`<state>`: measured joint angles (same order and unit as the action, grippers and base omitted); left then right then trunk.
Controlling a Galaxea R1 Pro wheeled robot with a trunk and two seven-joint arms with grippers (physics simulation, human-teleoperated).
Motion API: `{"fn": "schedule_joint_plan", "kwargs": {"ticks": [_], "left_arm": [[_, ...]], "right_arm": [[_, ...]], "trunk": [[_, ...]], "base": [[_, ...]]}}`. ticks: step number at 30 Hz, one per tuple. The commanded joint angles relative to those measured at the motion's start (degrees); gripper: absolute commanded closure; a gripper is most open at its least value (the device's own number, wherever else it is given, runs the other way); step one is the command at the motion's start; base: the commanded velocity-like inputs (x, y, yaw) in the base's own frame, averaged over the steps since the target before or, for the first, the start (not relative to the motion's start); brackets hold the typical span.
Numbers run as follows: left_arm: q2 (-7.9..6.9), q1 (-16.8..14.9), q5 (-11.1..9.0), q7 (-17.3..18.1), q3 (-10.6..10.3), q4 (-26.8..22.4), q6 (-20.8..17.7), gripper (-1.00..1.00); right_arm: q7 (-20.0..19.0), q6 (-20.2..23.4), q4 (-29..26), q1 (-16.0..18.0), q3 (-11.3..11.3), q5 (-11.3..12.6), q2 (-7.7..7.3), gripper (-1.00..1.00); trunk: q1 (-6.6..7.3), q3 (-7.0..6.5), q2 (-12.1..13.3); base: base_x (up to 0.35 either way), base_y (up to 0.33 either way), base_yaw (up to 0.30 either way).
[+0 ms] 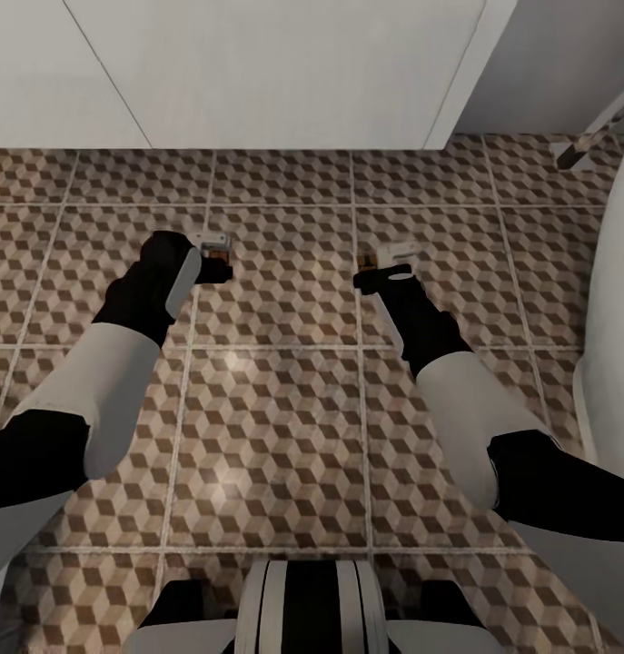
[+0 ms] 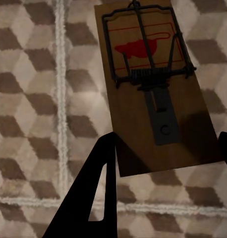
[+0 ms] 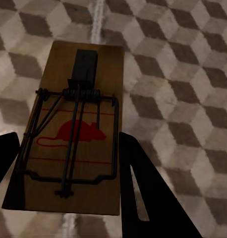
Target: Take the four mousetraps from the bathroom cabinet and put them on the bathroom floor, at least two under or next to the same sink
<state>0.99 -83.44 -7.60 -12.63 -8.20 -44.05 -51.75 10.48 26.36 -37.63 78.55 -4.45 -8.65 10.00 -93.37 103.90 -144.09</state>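
Note:
I hold one mousetrap in each hand above the bathroom floor (image 1: 284, 418), whose tiles carry a brown and tan cube pattern. My left gripper (image 1: 212, 259) is shut on a tan wooden mousetrap (image 2: 153, 99) with dark wire parts and a red mouse mark; its black fingers (image 2: 93, 193) press the board's two long edges. The right gripper (image 1: 377, 269) is shut on a second mousetrap (image 3: 79, 144) of the same kind, seen as a small brown sliver (image 1: 367, 262) in the head view. Both traps hang a little above the tiles. The cabinet is in view.
White flat panels (image 1: 257, 73) rise at the far edge of the floor. A large white rounded fixture (image 1: 616, 300) stands along the right side, and a slanted striped bar (image 1: 589, 136) shows at the far right. My own base (image 1: 307, 609) is at the near edge.

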Motion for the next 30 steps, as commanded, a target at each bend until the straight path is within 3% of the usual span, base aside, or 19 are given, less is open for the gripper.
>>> {"fn": "schedule_joint_plan", "kwargs": {"ticks": [1, 4, 11, 16, 23, 26, 30], "left_arm": [[-0.03, 0.0, -0.49, -0.46, -0.15, -0.05, -0.2, 1.0], [-0.03, 0.08, -0.44, -0.46, -0.15, -0.08, -0.18, 1.0], [-0.2, 0.12, -0.37, -0.46, -0.02, -0.53, -0.11, 1.0], [-0.33, 0.28, -0.39, -0.46, -0.12, -4.14, -0.36, 1.0], [-0.37, 3.11, -0.33, -0.46, -0.19, -6.63, 0.17, 1.0], [-0.38, 4.11, -0.28, -0.52, -0.22, -7.56, 2.45, 1.0], [-0.28, 4.5, -0.3, -0.54, -0.22, -5.34, 9.6, 1.0]], "right_arm": [[0.03, 0.43, -0.07, 0.02, -0.12, -0.4, 0.0, 1.0], [0.06, 0.35, -0.1, 0.02, -0.12, -0.4, 0.0, 1.0], [0.08, 0.14, -0.66, 0.02, -0.12, -0.54, 0.0, 1.0], [0.2, 0.16, -2.51, 0.02, -0.12, -0.57, 0.0, 1.0], [0.07, -1.0, -3.09, 0.02, -0.12, -0.57, 0.0, 1.0], [0.01, -4.9, -2.92, 0.04, -0.12, -0.56, 0.0, 1.0], [-0.01, -8.89, -2.31, 0.1, -0.18, -0.5, 0.0, 1.0]], "trunk": [[-0.01, 0.35, -0.03], [-0.09, 1.1, -0.07], [-0.27, 1.1, -0.16], [-0.34, 1.1, -0.2], [-0.34, 1.1, -0.2], [-0.34, 1.1, -0.2], [-0.34, 1.1, -0.2]], "base": [[0.0, 0.0, 0.0], [0.0, 0.0, 0.0], [0.0, 0.0, 0.0], [0.0, 0.0, 0.0], [0.0, 0.0, 0.0], [0.0, 0.0, 0.0], [0.0, 0.0, 0.0]]}}
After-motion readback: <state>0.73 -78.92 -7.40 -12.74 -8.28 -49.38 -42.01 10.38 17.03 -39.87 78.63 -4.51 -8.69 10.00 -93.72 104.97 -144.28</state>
